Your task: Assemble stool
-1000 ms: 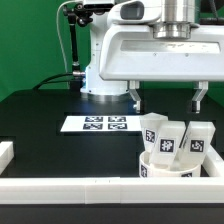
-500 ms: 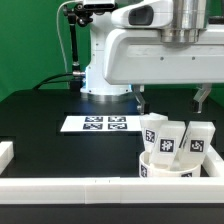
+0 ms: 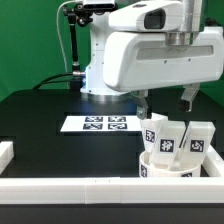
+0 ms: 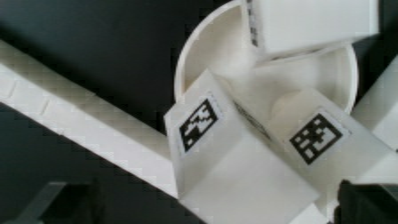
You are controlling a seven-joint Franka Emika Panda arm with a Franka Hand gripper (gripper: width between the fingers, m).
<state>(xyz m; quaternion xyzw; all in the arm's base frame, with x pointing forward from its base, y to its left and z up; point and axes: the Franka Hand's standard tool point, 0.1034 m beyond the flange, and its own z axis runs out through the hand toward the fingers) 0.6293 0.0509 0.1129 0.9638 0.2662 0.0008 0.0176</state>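
Observation:
The stool's round white seat disc lies at the exterior view's lower right, against the front border bar. Three blocky white legs with black-and-white tags stand up from it: one on the left, one in the middle, one on the right. My gripper hangs open just above the legs, touching nothing. In the wrist view two tagged legs fill the space ahead of my gripper. The seat disc curves behind them, and a third leg shows farther off.
The marker board lies flat on the black table in the middle. Long white border bars run along the front and the left side. In the wrist view a border bar passes next to the seat. The arm's base stands behind.
The hand has turned about its upright axis above the legs. The jaws stay open; the stool parts have not moved.

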